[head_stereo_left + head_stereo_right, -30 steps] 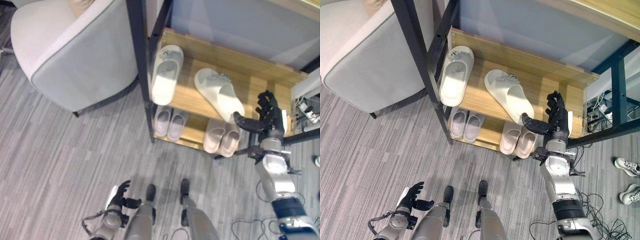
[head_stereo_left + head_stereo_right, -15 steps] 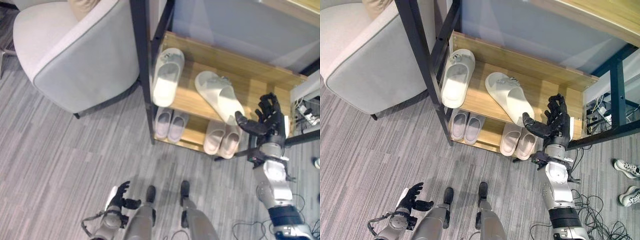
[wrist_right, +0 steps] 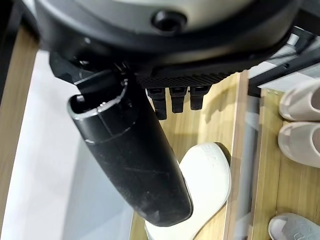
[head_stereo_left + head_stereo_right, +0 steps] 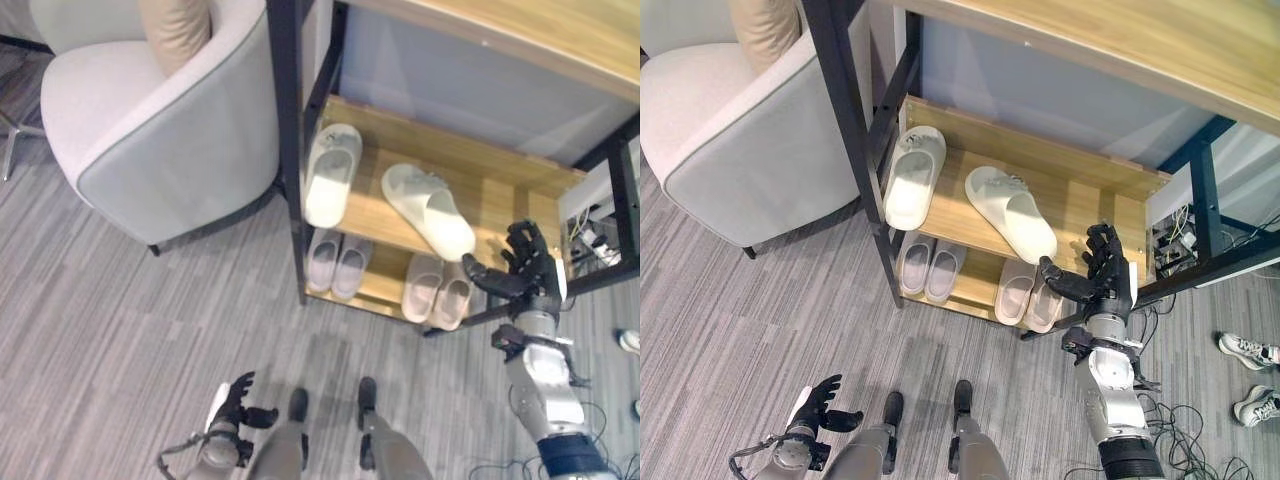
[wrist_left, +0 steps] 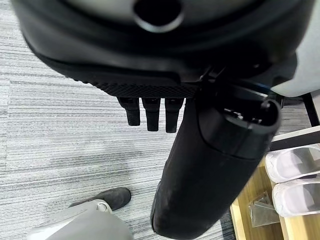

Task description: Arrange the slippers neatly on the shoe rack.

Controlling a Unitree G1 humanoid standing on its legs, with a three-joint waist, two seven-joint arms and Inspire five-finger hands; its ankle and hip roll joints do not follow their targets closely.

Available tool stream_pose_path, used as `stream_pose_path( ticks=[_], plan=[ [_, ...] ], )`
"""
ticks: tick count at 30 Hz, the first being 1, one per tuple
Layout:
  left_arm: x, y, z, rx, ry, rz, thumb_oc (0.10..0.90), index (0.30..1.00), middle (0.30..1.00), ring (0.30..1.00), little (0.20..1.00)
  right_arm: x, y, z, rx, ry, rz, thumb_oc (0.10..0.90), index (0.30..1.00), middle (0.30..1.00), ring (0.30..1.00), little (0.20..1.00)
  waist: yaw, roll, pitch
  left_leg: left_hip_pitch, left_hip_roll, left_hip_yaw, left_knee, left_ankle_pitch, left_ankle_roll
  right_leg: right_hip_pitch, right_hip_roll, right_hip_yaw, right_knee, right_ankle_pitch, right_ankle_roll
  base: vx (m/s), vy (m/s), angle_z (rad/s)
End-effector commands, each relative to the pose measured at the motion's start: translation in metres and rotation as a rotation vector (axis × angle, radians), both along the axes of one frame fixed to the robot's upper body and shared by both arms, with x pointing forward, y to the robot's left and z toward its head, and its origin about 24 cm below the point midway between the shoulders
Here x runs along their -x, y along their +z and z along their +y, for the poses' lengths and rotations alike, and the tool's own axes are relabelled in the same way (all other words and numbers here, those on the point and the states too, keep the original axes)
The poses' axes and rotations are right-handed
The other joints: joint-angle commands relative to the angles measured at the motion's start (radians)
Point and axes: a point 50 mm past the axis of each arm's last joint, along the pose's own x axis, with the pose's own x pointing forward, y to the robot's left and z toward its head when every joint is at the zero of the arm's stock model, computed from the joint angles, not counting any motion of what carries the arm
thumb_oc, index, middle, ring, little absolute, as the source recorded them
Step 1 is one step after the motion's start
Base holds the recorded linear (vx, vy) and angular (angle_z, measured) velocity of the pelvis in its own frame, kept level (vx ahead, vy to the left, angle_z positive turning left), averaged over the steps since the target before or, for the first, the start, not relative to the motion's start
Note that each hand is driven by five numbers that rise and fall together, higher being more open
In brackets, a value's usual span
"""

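White slippers lie apart on the shoe rack (image 4: 1080, 170)'s middle wooden shelf: the left slipper (image 4: 913, 176) points straight in by the black post, while the right slipper (image 4: 1011, 212) lies slanted, its heel at the near edge. Just right of that heel, the right hand (image 4: 1102, 279) is raised with fingers spread and thumb out, holding nothing. Two pale pairs (image 4: 338, 266) (image 4: 438, 291) sit on the lower shelf. Down at the near left, the left hand (image 4: 232, 404) hangs relaxed and empty above the grey carpet (image 4: 120, 330), with a grey armchair (image 4: 150, 130) to the far left.
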Motion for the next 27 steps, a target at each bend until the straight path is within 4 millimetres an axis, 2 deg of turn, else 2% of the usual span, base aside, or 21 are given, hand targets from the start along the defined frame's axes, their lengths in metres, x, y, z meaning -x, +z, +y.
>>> stream_pose_path(
  ticks=[1, 9, 14, 23, 27],
  plan=[
    [0.0, 0.002, -0.001, -0.007, -0.03, -0.029, 0.8, 0.9, 0.9, 0.9, 0.9, -0.004, 0.045, -0.021, 0.112, -0.056, -0.195, 0.8, 0.9, 0.9, 0.9, 0.9, 0.009, 0.065, -0.081, 0.144, 0.041, 0.027, -0.193, -0.038, -0.018, 0.08, -0.036, -0.032, 0.076, -0.151, 0.084, 0.0, 0.0, 0.0],
    [0.012, -0.002, -0.002, -0.003, -0.042, -0.003, 0.8, 0.9, 0.9, 0.9, 0.9, -0.005, 0.033, -0.019, 0.119, -0.04, -0.135, 0.8, 0.9, 0.9, 0.9, 0.9, 0.014, 0.078, -0.092, 0.165, 0.037, 0.029, -0.201, -0.039, -0.018, 0.092, -0.039, -0.036, 0.075, -0.155, 0.081, 0.0, 0.0, 0.0],
    [0.014, -0.004, -0.003, -0.006, -0.051, 0.01, 0.8, 0.9, 0.9, 0.9, 0.9, -0.013, 0.033, -0.018, 0.12, -0.051, -0.128, 0.8, 0.9, 0.9, 0.9, 0.9, 0.022, 0.081, -0.088, 0.156, 0.034, 0.025, -0.202, -0.035, -0.018, 0.088, -0.04, -0.035, 0.07, -0.153, 0.081, 0.0, -0.003, 0.01],
    [0.014, -0.003, 0.0, -0.015, -0.049, 0.005, 0.8, 0.9, 0.9, 0.9, 0.9, -0.018, 0.029, -0.013, 0.124, -0.025, -0.11, 0.8, 0.9, 0.9, 0.9, 0.9, 0.027, 0.085, -0.088, 0.155, 0.036, 0.02, -0.21, -0.028, -0.02, 0.088, -0.037, -0.037, 0.067, -0.154, 0.079, 0.01, -0.003, 0.01],
    [0.013, -0.003, -0.002, -0.015, -0.052, 0.0, 0.8, 0.9, 0.9, 0.9, 0.9, -0.02, 0.019, -0.004, 0.125, 0.018, -0.065, 0.8, 0.9, 0.9, 0.9, 0.9, 0.031, 0.084, -0.087, 0.155, 0.038, 0.018, -0.209, -0.028, -0.022, 0.091, -0.035, -0.041, 0.066, -0.155, 0.077, 0.01, -0.012, 0.04]
  ],
)
